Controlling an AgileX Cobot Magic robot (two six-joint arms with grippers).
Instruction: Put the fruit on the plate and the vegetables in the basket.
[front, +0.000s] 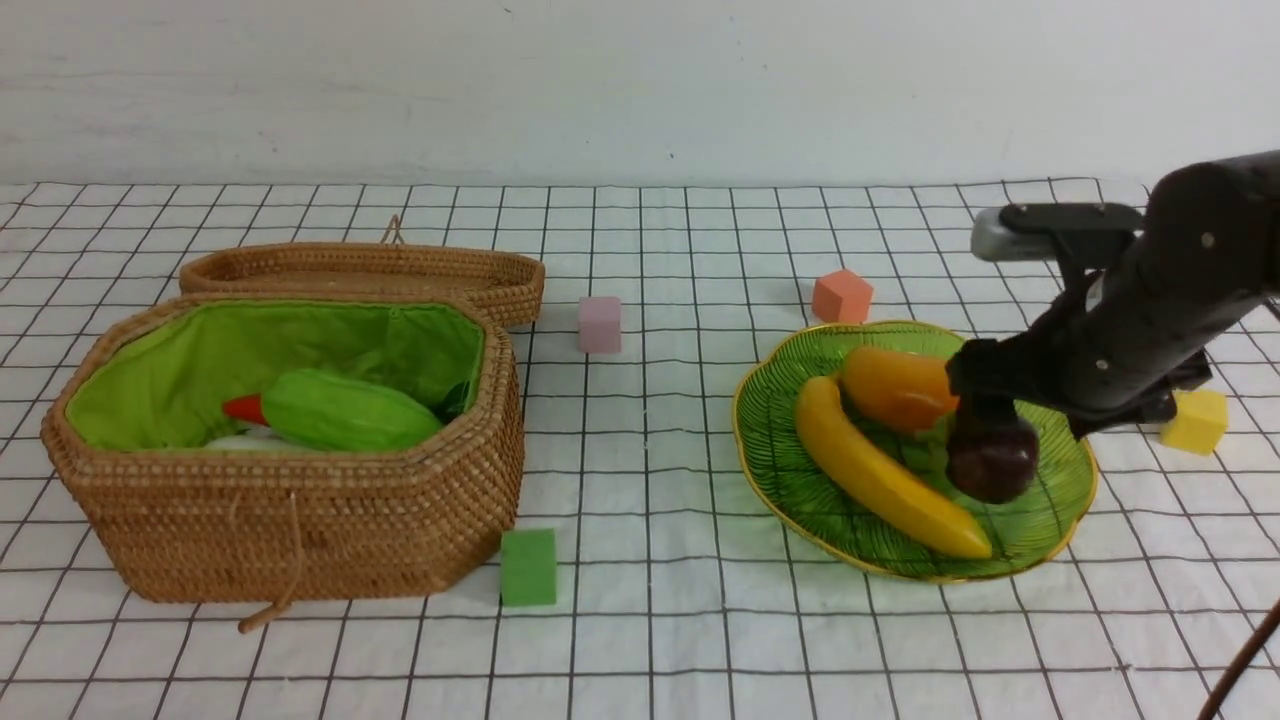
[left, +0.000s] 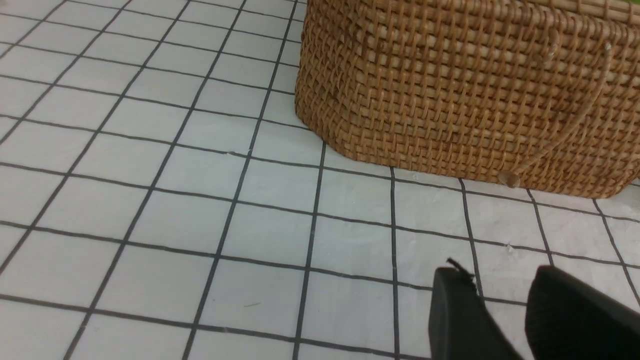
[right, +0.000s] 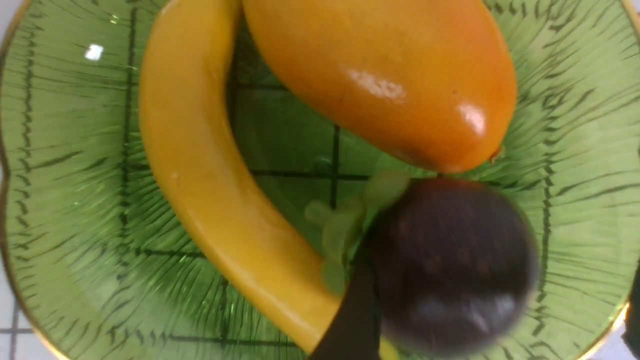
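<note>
The green glass plate (front: 785, 480) holds the yellow banana (front: 880, 480) and the orange mango (front: 895, 388). The dark purple mangosteen (front: 992, 460) is over the plate's right part, directly under my right gripper (front: 988, 415). In the right wrist view the mangosteen (right: 450, 265) is blurred. One finger (right: 350, 320) is against it, while the other stands well apart at the frame edge, so the jaws are open. The wicker basket (front: 300, 520) holds the green gourd (front: 345, 412), the red pepper (front: 245, 408) and the white radish (front: 240, 442). My left gripper (left: 500, 280) hovers low over the cloth near the basket (left: 450, 90), fingers apart and empty.
The basket's lid (front: 370, 268) lies open behind it. Foam cubes lie on the checked cloth: pink (front: 600, 324), orange (front: 842, 297), yellow (front: 1195, 420) to the right of the plate, and green (front: 528, 567) at the basket's front corner.
</note>
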